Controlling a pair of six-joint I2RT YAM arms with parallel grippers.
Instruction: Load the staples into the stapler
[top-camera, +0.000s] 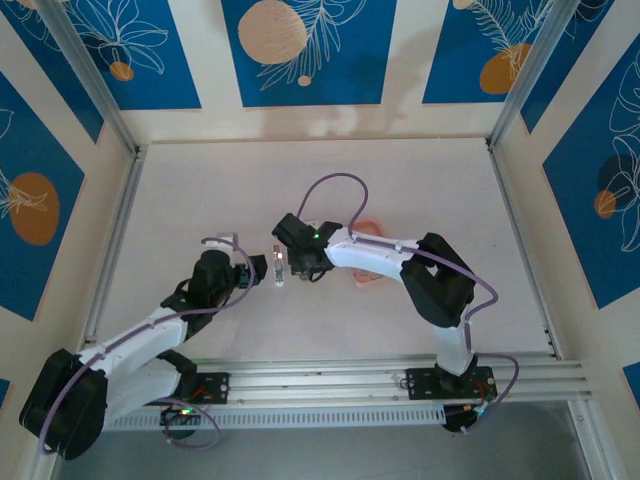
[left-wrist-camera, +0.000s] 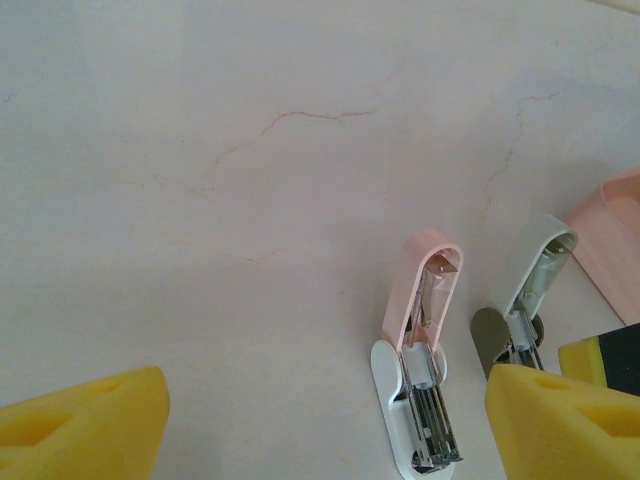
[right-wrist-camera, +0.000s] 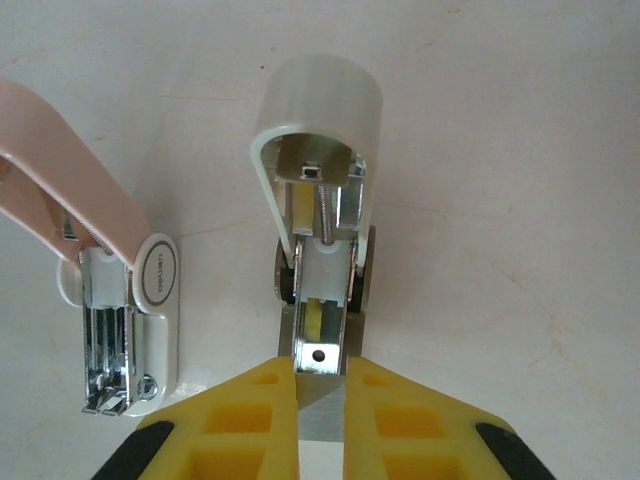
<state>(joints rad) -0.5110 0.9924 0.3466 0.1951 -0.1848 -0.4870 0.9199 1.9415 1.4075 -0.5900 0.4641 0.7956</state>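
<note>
Left gripper (left-wrist-camera: 327, 392): hovers above the counter (left-wrist-camera: 250, 190) with its yellow fingers (left-wrist-camera: 85, 425) spread wide and nothing between them.

Pink stapler (left-wrist-camera: 425, 335): lies on the counter just ahead of the left gripper, on a white base. Its pink top is swung up and the metal channel is exposed. No gripper touches it.

White stapler (right-wrist-camera: 318, 130): stands just to the right of the pink one. Its cap is tilted up and its inner spring rod is visible.

Right gripper (right-wrist-camera: 320, 372): clamped tight on the metal rear end of the white stapler.

Tray (left-wrist-camera: 612, 235): salmon pink, near the white stapler on its right. The right arm covers much of it in the top view, and its contents cannot be made out.
</note>
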